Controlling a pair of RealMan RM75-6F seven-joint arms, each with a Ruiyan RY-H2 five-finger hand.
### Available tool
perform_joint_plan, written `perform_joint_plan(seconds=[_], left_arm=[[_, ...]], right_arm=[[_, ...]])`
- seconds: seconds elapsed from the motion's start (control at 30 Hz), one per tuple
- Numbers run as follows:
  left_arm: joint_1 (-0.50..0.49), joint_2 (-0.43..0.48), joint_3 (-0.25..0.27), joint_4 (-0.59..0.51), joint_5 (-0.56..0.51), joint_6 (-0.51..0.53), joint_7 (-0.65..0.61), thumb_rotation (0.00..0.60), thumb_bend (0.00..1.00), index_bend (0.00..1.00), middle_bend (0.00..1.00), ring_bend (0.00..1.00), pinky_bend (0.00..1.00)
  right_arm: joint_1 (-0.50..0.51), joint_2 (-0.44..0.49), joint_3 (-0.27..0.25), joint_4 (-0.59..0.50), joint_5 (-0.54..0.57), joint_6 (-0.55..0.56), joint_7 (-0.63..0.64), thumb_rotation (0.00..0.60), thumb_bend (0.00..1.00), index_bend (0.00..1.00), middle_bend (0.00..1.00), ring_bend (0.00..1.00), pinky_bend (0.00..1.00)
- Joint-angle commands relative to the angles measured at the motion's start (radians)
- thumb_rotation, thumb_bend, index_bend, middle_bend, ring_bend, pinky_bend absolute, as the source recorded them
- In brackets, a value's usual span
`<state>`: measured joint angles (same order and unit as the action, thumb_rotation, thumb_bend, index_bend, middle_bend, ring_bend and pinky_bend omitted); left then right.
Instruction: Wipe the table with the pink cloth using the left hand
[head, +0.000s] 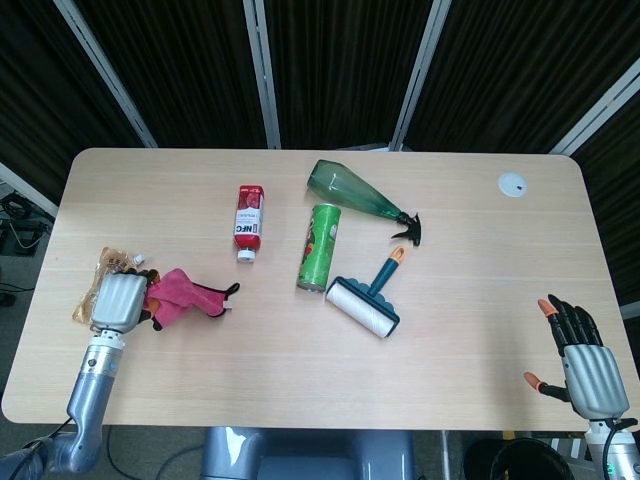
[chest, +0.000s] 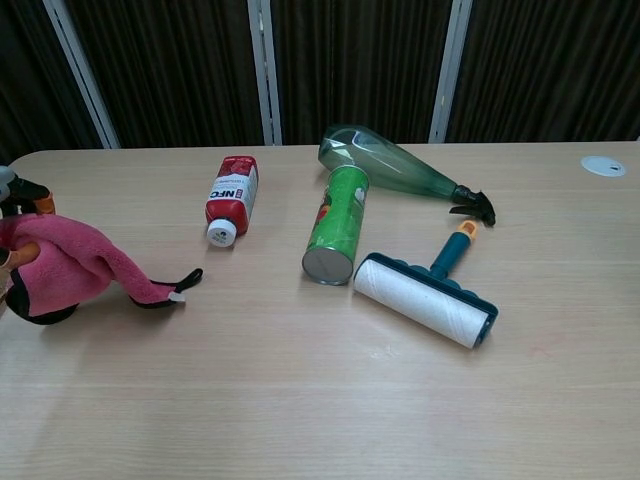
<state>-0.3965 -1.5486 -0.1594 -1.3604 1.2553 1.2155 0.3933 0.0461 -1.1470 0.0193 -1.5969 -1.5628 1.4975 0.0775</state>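
Observation:
My left hand (head: 120, 300) grips the pink cloth (head: 181, 291) at the table's left side, with the cloth trailing to its right on the wood. In the chest view the pink cloth (chest: 70, 266) bunches at the left frame edge, and only the fingertips (chest: 24, 192) of the left hand show there. The cloth's black loop (chest: 170, 289) drags flat on the table. My right hand (head: 583, 358) hangs off the table's front right corner, fingers spread, holding nothing.
A foil pouch (head: 97, 291) lies partly under my left hand. Mid-table lie a red bottle (head: 248, 222), a green can (head: 320, 246), a green spray bottle (head: 358, 196) and a lint roller (head: 366, 300). A white disc (head: 512, 184) sits at the far right.

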Motion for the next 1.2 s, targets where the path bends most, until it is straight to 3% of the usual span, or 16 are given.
perform_joint_plan(seconds=[0.03,0.17,0.23,0.3,0.4,0.47,0.6,0.9,1.2], left_arm=[[-0.002,0.010,0.002,-0.011,0.013,0.008,-0.011,0.600,0.60,0.75,0.52,0.45,0.54],[-0.002,0.012,0.010,-0.012,0.018,0.010,-0.013,0.600,0.54,0.67,0.42,0.37,0.51],[-0.002,0.014,0.016,-0.014,0.013,0.001,-0.014,0.600,0.47,0.60,0.33,0.28,0.43],[-0.002,0.021,0.026,-0.023,0.003,-0.018,-0.010,0.600,0.32,0.48,0.15,0.11,0.26],[-0.002,0.027,0.033,-0.037,-0.004,-0.027,-0.004,0.600,0.15,0.29,0.01,0.00,0.16],[-0.001,0.030,0.036,-0.043,-0.002,-0.023,-0.001,0.600,0.08,0.21,0.00,0.00,0.10],[0.003,0.043,0.036,-0.065,-0.005,-0.013,0.001,0.600,0.03,0.14,0.00,0.00,0.04],[0.055,0.138,0.051,-0.179,0.022,0.053,-0.071,0.600,0.00,0.12,0.00,0.00,0.01],[0.164,0.296,0.107,-0.287,0.105,0.191,-0.151,0.600,0.00,0.08,0.00,0.00,0.00]], right_arm=[[0.000,-0.001,0.000,0.001,0.001,-0.001,-0.002,0.600,0.02,0.00,0.00,0.00,0.00],[0.000,0.000,0.000,0.001,0.001,-0.001,-0.002,0.600,0.02,0.00,0.00,0.00,0.00],[0.000,0.000,0.000,0.001,0.001,-0.001,-0.001,0.600,0.02,0.00,0.00,0.00,0.00],[0.000,0.000,0.000,0.001,0.002,-0.001,-0.001,0.600,0.02,0.00,0.00,0.00,0.00],[0.000,0.000,0.000,0.001,0.001,-0.001,-0.001,0.600,0.02,0.00,0.00,0.00,0.00],[0.000,0.000,0.000,0.001,0.001,-0.002,0.000,0.600,0.02,0.00,0.00,0.00,0.00],[0.000,0.002,0.000,0.001,0.000,-0.002,0.001,0.600,0.02,0.00,0.00,0.00,0.00],[0.000,0.003,-0.002,0.000,0.000,-0.002,0.002,0.600,0.02,0.00,0.00,0.00,0.00],[0.000,0.004,-0.003,-0.002,-0.003,-0.002,-0.010,0.600,0.02,0.00,0.00,0.00,0.00]])
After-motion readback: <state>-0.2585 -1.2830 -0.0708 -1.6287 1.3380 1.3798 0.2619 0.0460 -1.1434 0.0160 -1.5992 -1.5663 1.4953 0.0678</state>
